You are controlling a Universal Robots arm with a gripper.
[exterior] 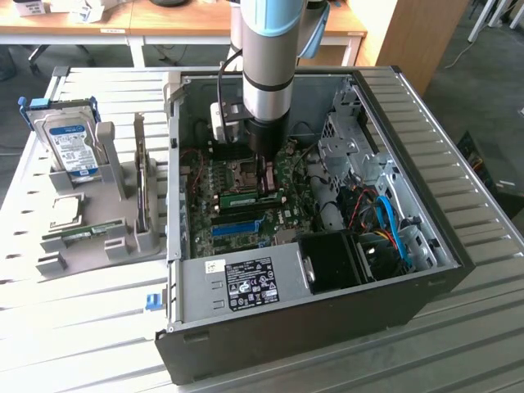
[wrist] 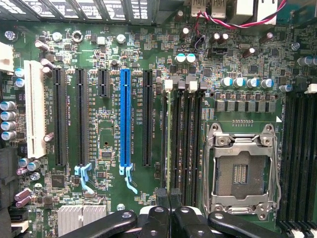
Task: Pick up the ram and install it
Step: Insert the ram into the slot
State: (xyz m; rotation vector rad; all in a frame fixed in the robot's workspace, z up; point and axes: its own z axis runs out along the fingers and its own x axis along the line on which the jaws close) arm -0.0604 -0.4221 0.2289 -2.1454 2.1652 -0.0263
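The gripper (exterior: pixel 264 182) (wrist: pixel 170 201) hangs straight down from the arm (exterior: pixel 266 57) into the open computer case (exterior: pixel 327 327), its tips down at the motherboard (exterior: pixel 286 217) (wrist: pixel 109 134). Its jaws are drawn nearly together, and in the wrist view the two dark fingertips (wrist: pixel 162 198) pinch a thin green edge between them

That edge belongs to the ram (exterior: pixel 244 198) (wrist: pixel 170 144), which stands on its long side in the row of dark memory slots. In the exterior view it shows on both sides of the fingertips, so the grip sits between its ends. How deep it sits in its slot I cannot tell

Just beside the slot row lies the metal-framed processor socket (wrist: pixel 240 168). On the other side is the blue expansion slot (exterior: pixel 237 229) (wrist: pixel 125 119), near but apart from the ram

Outside the case, on the exterior view's left, a grey holder (exterior: pixel 123 233) on the slatted table (exterior: pixel 458 344) carries a second green stick (exterior: pixel 82 236) and an upright hard drive (exterior: pixel 70 143)
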